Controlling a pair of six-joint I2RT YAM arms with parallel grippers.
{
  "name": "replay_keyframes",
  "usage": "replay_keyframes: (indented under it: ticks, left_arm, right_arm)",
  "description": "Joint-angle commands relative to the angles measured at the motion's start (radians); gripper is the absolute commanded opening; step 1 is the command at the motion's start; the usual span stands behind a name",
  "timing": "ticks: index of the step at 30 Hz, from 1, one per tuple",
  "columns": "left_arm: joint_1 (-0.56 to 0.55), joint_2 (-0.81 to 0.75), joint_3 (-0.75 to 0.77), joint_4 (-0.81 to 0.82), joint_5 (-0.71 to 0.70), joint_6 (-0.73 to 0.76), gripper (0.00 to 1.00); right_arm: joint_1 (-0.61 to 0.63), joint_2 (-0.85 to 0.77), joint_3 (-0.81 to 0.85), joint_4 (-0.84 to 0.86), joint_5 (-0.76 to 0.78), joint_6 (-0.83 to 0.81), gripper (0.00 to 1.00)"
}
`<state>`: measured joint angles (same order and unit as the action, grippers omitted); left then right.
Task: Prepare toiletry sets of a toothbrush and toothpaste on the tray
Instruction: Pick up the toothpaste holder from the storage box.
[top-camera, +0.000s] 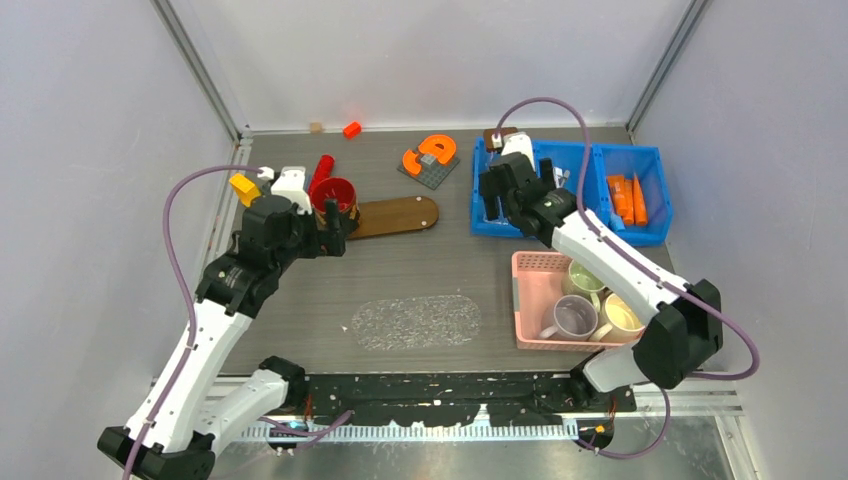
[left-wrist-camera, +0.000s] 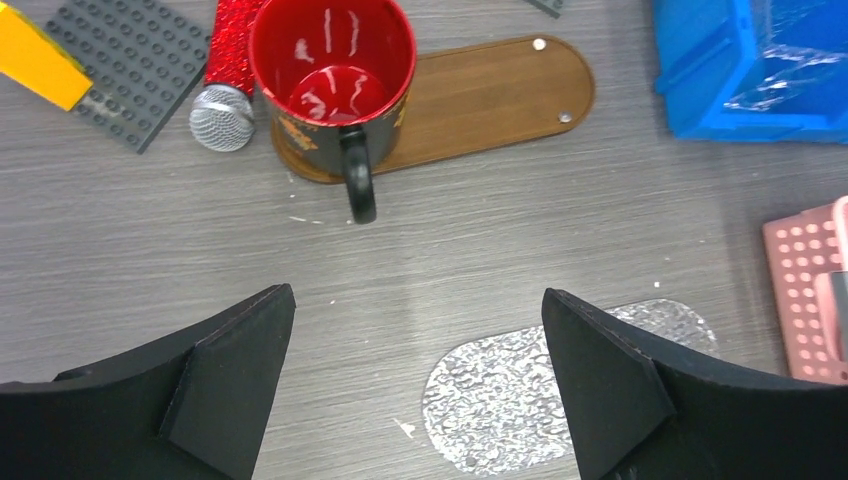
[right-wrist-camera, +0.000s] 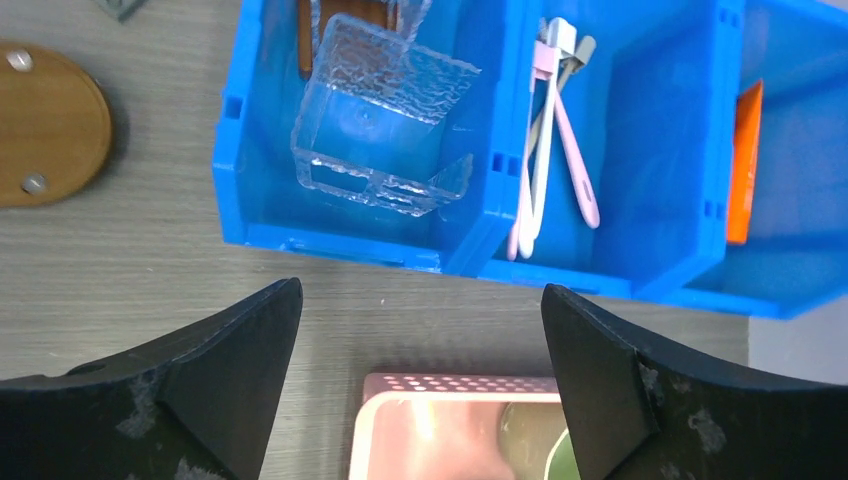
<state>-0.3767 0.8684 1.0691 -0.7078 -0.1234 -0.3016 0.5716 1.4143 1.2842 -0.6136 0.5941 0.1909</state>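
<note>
Several pink and white toothbrushes (right-wrist-camera: 545, 130) lie in the middle compartment of a blue bin (right-wrist-camera: 250, 170); in the top view they (top-camera: 558, 176) are barely visible. Orange toothpaste tubes (top-camera: 627, 200) lie in the right-hand blue bin, and one edge shows in the right wrist view (right-wrist-camera: 745, 165). My right gripper (right-wrist-camera: 420, 390) is open and empty, above the bin's left compartment. My left gripper (left-wrist-camera: 420, 380) is open and empty, near a red mug (left-wrist-camera: 335, 70) in the top view (top-camera: 335, 225). The mug stands on a wooden oval tray (left-wrist-camera: 490, 95). A silvery oval mat (left-wrist-camera: 540, 390) lies mid-table.
A pink basket (top-camera: 530, 300) with mugs stands front right. A clear plastic box (right-wrist-camera: 375, 115) sits in the bin's left compartment. A red glitter microphone (left-wrist-camera: 225, 90), a grey baseplate (left-wrist-camera: 125, 65) and a yellow block (left-wrist-camera: 35, 60) lie beside the mug. An orange C-shaped block (top-camera: 432, 152) lies at the back.
</note>
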Motion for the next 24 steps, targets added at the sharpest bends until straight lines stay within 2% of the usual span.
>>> replay_keyframes:
  ticks: [1, 3, 6, 11, 24]
  left_arm:
    - [-0.03, -0.03, -0.034, 0.031, -0.159, 0.04, 0.98]
    - [-0.036, -0.034, -0.04, 0.019, -0.229, 0.039, 0.98]
    - [-0.048, -0.04, -0.044, 0.009, -0.293, 0.04, 0.98]
    - [-0.073, -0.04, -0.048, 0.011, -0.306, 0.045, 0.98]
    - [-0.082, -0.037, -0.055, 0.005, -0.351, 0.046, 0.98]
  right_arm:
    - [-0.006, 0.017, -0.096, 0.289, -0.054, -0.322, 0.95]
    - [-0.008, 0.017, -0.166, 0.455, -0.061, -0.478, 0.95]
    - [-0.026, 0.031, -0.26, 0.582, -0.1, -0.614, 0.94]
    - [-0.058, 0.103, -0.263, 0.648, -0.148, -0.743, 0.88]
    - [-0.068, 0.281, -0.259, 0.768, -0.209, -0.914, 0.75]
